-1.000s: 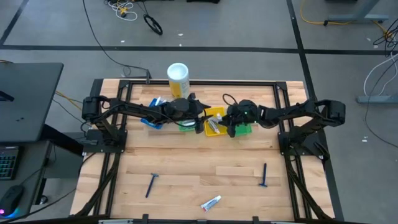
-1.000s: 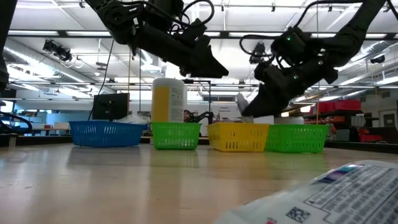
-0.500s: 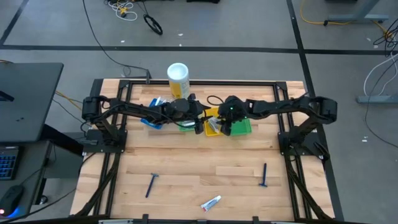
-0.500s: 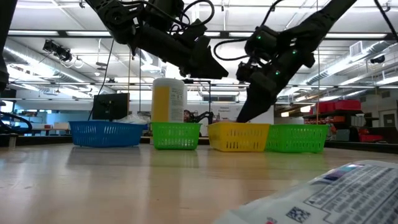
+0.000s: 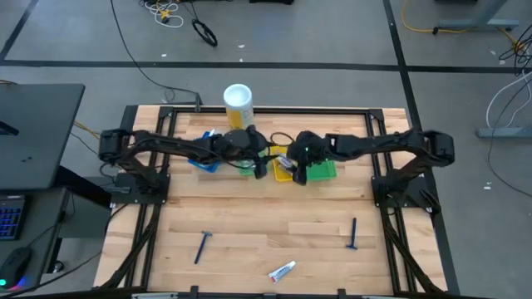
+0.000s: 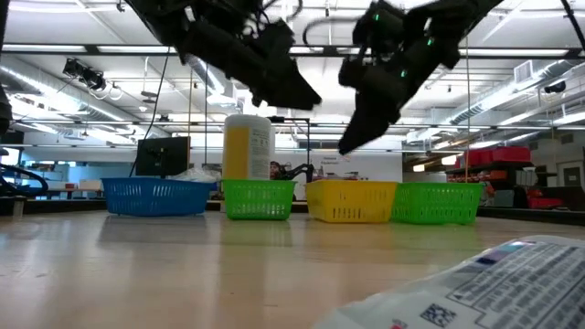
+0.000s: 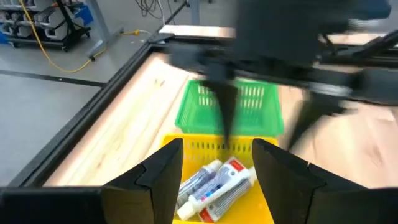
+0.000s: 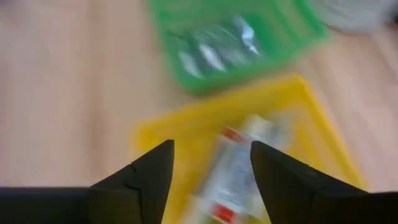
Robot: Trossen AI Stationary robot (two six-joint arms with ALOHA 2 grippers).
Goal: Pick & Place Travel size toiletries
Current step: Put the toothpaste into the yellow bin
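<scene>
White red-marked toothpaste tubes lie in the yellow bin; both claws part open, empty.

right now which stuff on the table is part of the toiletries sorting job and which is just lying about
Part of the job:
- toothpaste tubes in the yellow bin
- left razor, right razor and loose tube on the near boards
- blue bin and the two green bins
- left claw and right claw, both open above the yellow bin

Lying about:
- white-and-yellow canister
- cables on the floor
</scene>
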